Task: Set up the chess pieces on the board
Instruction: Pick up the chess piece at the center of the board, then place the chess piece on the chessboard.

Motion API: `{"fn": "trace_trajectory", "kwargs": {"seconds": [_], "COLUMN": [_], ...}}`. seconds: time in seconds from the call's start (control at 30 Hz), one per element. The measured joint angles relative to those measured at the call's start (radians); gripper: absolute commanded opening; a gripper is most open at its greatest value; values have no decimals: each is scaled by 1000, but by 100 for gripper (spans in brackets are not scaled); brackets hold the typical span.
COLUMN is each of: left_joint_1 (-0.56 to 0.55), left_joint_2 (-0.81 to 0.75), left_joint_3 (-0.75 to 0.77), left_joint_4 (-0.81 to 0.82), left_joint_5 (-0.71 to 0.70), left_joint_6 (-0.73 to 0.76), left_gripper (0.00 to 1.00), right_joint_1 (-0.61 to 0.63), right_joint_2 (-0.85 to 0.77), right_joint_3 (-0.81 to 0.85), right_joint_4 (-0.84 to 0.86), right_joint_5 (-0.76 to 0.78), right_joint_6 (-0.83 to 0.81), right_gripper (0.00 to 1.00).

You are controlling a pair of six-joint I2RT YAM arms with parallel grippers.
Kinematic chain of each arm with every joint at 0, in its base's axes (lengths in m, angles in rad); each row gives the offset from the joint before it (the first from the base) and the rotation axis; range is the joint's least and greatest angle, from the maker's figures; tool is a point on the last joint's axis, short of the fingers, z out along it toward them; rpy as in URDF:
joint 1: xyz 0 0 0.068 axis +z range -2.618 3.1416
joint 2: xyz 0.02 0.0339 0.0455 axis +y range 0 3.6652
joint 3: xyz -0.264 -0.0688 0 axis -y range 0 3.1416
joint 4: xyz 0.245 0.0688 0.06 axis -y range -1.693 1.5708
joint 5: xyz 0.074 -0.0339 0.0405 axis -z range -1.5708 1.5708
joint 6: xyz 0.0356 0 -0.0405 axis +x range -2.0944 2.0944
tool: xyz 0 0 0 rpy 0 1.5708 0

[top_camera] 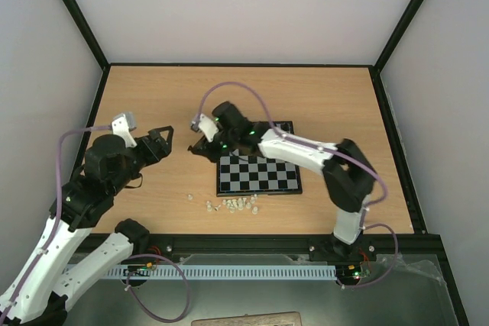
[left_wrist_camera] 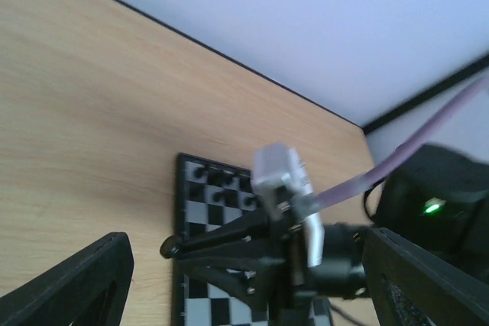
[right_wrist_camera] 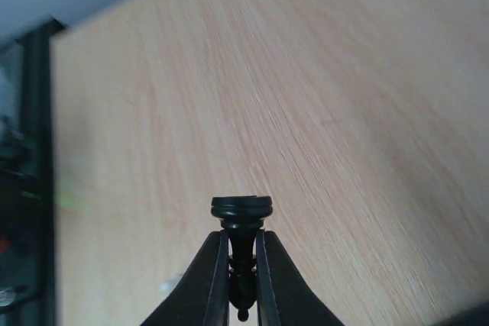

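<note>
My right gripper [right_wrist_camera: 242, 238] is shut on a black chess piece [right_wrist_camera: 241, 208], gripped by its stem with the round base pointing outward over bare wood. In the top view, the right gripper [top_camera: 195, 147] hovers just left of the board's [top_camera: 260, 192] far left corner. In the left wrist view the same piece [left_wrist_camera: 170, 248] shows at its tip, in front of the board [left_wrist_camera: 182, 188], where other black pieces [left_wrist_camera: 218, 179] stand on the far rows. My left gripper [top_camera: 163, 143] is open and empty, left of the right gripper, its fingers [left_wrist_camera: 80, 280] wide apart.
Several whitish translucent chessmen [top_camera: 233, 205] lie scattered on the wooden table [top_camera: 321, 97] in front of the board's near left corner. Black frame posts and pale walls bound the table at the back and sides.
</note>
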Motion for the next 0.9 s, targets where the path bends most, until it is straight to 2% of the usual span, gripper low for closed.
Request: {"fn": "trace_trajectory", "kwargs": {"seconds": [0.13, 0.23, 0.33, 0.5, 0.57, 0.7, 0.9], "left_joint_1": [4, 17, 43, 69, 71, 71, 71], "left_joint_2": [34, 86, 150, 215, 219, 229, 248], "left_joint_3": [-2, -34, -87, -132, -135, -183, -261], "left_joint_4": [87, 187, 271, 344, 388, 520, 633], "left_joint_5": [181, 373, 556, 777, 851, 995, 1133], "left_joint_6": [71, 95, 100, 101, 96, 54, -5], "left_gripper": [89, 88, 88, 87, 84, 72, 64], "right_joint_1": [-42, -67, -80, -82, -84, -88, -92], "right_joint_2": [-193, -325, -423, -566, -619, -689, -698], "right_joint_3": [-48, -111, -167, -265, -295, -313, -322], "right_joint_4": [-57, -107, -160, -195, -202, -203, -197], "right_joint_5": [-89, -164, -206, -232, -243, -275, -322], "right_joint_6": [60, 98, 130, 177, 188, 200, 200], "right_gripper": [5, 6, 6, 9, 9, 8, 8]}}
